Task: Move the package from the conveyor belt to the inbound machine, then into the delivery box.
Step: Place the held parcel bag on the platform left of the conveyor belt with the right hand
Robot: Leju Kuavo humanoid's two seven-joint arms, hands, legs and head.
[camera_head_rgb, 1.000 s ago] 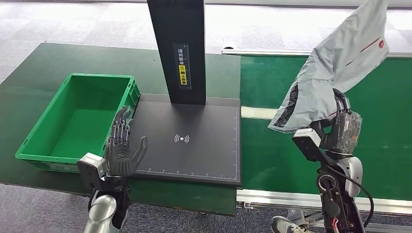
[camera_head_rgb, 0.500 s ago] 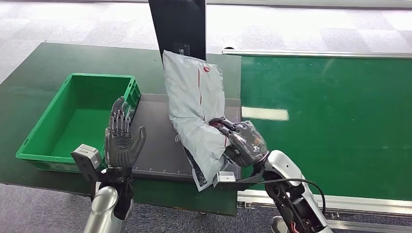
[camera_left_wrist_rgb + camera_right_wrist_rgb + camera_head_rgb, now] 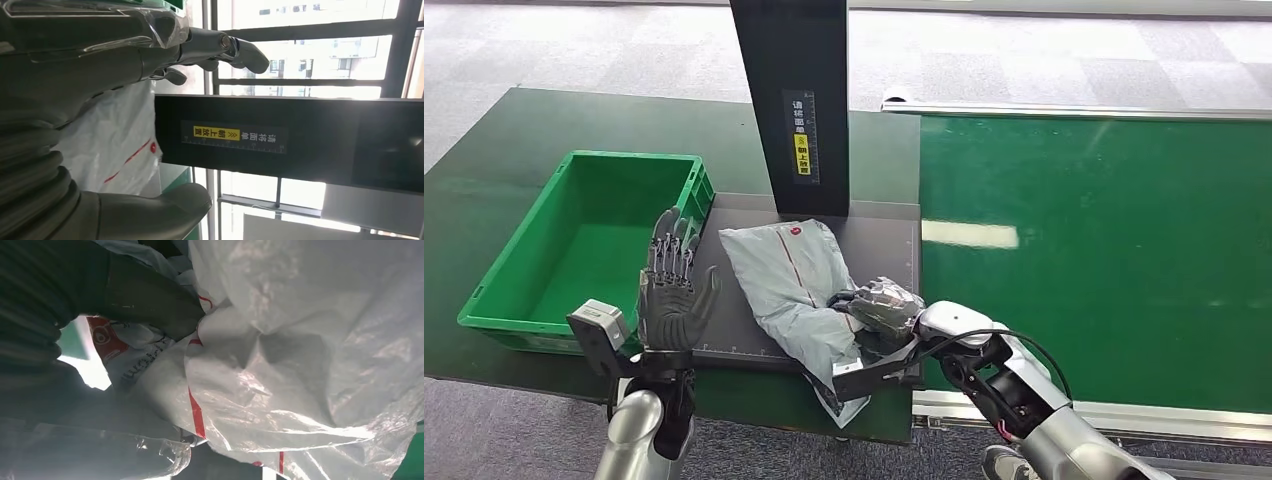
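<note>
Package (image 3: 789, 285), a soft, crinkly, probably light and slippery poly mailer, lies on the inbound machine (image 3: 879, 235); right hand (image 3: 879, 305) clamps its near-right edge; left hand (image 3: 672, 290) spread, empty.

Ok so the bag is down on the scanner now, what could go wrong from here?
The crumpled grey plastic mailer bag overhangs the black scanner platform's front edge, so it may slide off once released. The right robot hand grips loose film, which could snag. The open left robot hand stands between bag and green plastic crate, possibly blocking the transfer.
</note>
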